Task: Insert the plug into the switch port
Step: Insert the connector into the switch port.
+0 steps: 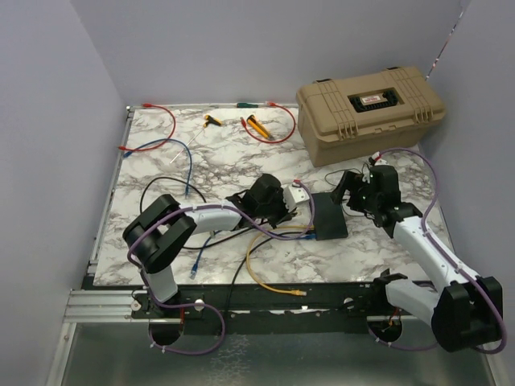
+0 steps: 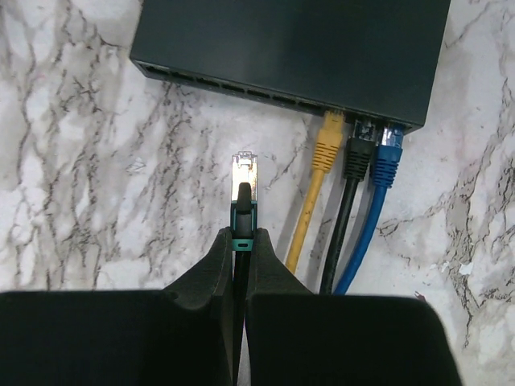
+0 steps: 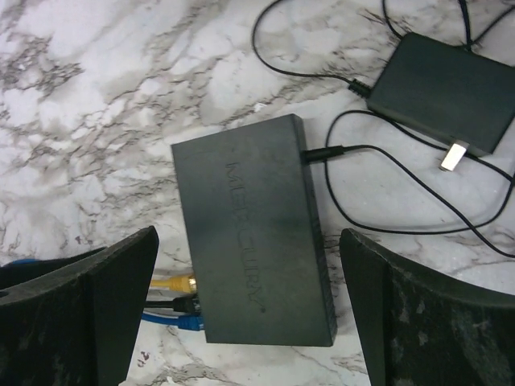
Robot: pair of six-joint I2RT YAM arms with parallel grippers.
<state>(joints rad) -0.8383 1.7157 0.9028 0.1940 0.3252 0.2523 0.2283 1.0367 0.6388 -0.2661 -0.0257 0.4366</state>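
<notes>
Status: not plugged in yet. The plug (image 2: 244, 173) is in hand and aimed at the port edge of the switch (image 2: 298, 48), but there's a clear strip of bare table (image 2: 96, 201) between them.
Done so far: pickup and rough aim look sorted, since the metal tip faces the ports.
Left to do: close the gap, line up with a free port to the left of the yellow cable (image 2: 327, 145), then push until it seats. That's just a read from how things lie.
Left gripper (image 2: 241, 245): pinched tight on the plug's green boot, with the metal tip sticking out in front.
Right gripper (image 3: 248, 241): spread wide with nothing in it. It hangs over the switch with a finger on each side in its own camera. Can't tell if it touches.
Where the switch is: flat on the table, mid-right, just ahead of the left gripper and in front of the tan case (image 1: 370, 100).
Switches: one.
Cables already in the switch: three side by side, namely the yellow one, the black cable (image 2: 358, 153) and the blue cable (image 2: 387, 157). There's also one thin power cord (image 3: 326, 151) coming out of the opposite edge.
Free ports: a row of them left of the yellow cable, too dark to count.
Plugs in hand: one.
Other stuff: one power adapter (image 3: 442, 88), one tan case, two grippers.
</notes>
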